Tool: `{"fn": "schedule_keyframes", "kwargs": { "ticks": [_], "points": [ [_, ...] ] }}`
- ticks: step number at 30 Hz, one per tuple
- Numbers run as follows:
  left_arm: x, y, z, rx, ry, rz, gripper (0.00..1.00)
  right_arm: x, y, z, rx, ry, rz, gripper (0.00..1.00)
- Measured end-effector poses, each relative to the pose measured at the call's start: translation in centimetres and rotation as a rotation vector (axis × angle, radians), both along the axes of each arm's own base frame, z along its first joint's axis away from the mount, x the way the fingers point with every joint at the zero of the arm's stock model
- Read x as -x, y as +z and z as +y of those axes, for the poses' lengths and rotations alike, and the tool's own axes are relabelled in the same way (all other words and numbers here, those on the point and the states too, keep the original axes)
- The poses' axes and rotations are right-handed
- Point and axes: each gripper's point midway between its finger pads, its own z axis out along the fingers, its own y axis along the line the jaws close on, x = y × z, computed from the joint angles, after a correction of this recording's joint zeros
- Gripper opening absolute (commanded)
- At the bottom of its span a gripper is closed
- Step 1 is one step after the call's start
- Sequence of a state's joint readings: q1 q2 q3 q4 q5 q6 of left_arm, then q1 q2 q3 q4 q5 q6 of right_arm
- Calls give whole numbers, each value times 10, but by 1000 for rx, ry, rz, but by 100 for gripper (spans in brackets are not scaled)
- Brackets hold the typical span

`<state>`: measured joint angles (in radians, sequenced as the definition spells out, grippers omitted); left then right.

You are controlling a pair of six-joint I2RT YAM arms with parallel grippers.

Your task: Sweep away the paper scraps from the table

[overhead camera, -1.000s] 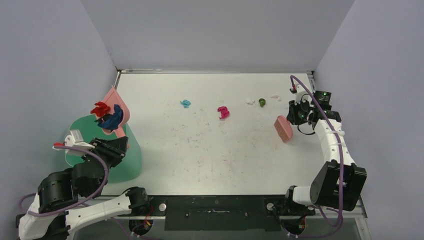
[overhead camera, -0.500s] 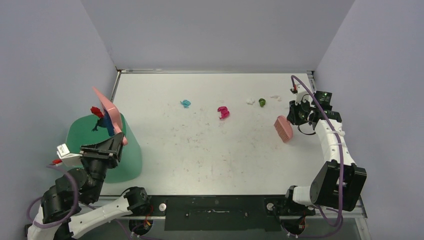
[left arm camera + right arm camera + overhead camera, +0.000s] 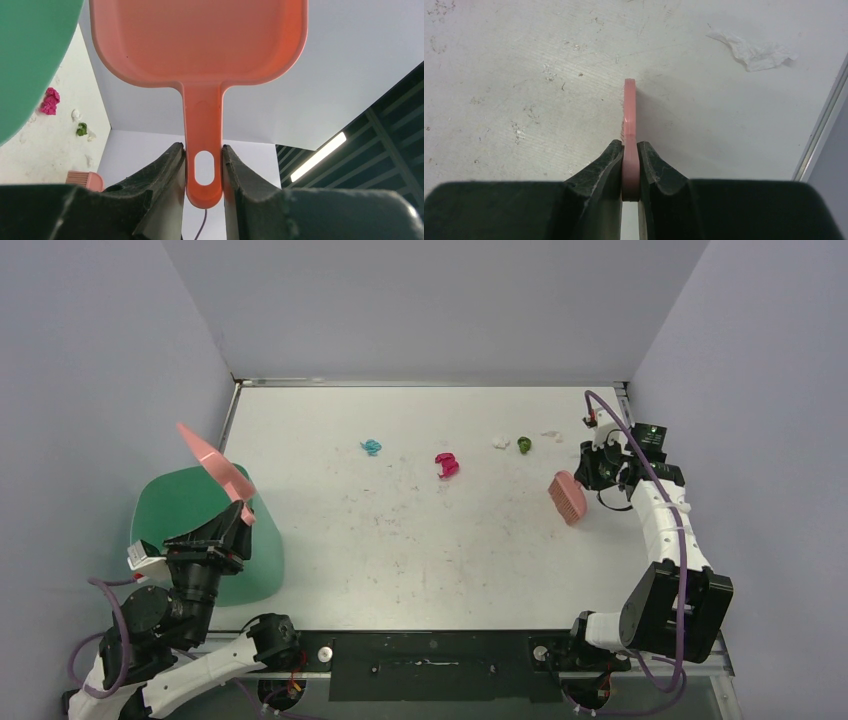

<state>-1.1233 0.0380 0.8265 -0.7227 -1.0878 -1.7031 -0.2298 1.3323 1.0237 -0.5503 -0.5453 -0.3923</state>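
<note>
The left pincer (image 3: 203, 165) is clamping the handle of the pink dustpan (image 3: 200, 40), both jaws pressed against it at the hanging hole. It is holding the pan tipped steeply over the mint-green bin (image 3: 170, 510) at the left edge of the bench (image 3: 420, 560). The pan's inside is showing bare in the left wrist view, so the tipping appears done for this load. The bin's contents are not showing in any view. The right pincer (image 3: 630, 150) is gripping the pink hand brush (image 3: 567, 497) by its thin handle, jaws closed on it, and is keeping the brush head low near the right edge. It cannot be told whether the bristles are touching the surface. The sweeping is judged only partly done, as five pieces are lying loose in a rough row toward the far edge. A teal wad (image 3: 371, 447) is sitting left of the middle and a magenta wad (image 3: 446, 464) near the middle. A white wad (image 3: 500, 443) and a green wad (image 3: 524, 445) are lying just beside each other further right. A flat white shred (image 3: 754, 50) is lying near the right edge, beyond the brush. All five are lying well apart from the dustpan. In my judgement the pan is needing to go back down onto the bench, and the brush is needing to gather that row into it, before another emptying.
</note>
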Motion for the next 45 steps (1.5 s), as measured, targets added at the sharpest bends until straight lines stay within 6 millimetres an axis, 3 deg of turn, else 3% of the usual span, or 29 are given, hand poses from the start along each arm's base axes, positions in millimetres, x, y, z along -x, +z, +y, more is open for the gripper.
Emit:
{"fn": "schedule_keyframes", "kwargs": {
  "ticks": [10,16,19,30,35,37,40,43,45],
  "points": [
    [1,3,3,-9,2,-3,0,0,0,1,-2,5,-2,5],
    [3,24,19,-59,48,-6,0,1,0,1,-1,9,-1,5],
    [-1,31,14,-143,69,-2,0,4,0,2,-3,10,7,5],
    [-24,68,-39,-719,27,10,0,22,1,5,5,30,53,5],
    [-35,81,-89,-1057,-104,-16,0,23,20,5,18,58,66,5],
    [-43,74,-115,-1204,-176,-5,0,12,37,7,26,84,35,5],
    [-51,42,-152,-1413,-303,38,0,-11,66,18,56,140,-27,5],
    [-52,-5,-174,-1596,-449,103,0,-33,88,56,104,261,-93,5],
    [-46,-28,-176,-1663,-526,130,0,-43,97,94,131,365,-136,5]
  ]
}}
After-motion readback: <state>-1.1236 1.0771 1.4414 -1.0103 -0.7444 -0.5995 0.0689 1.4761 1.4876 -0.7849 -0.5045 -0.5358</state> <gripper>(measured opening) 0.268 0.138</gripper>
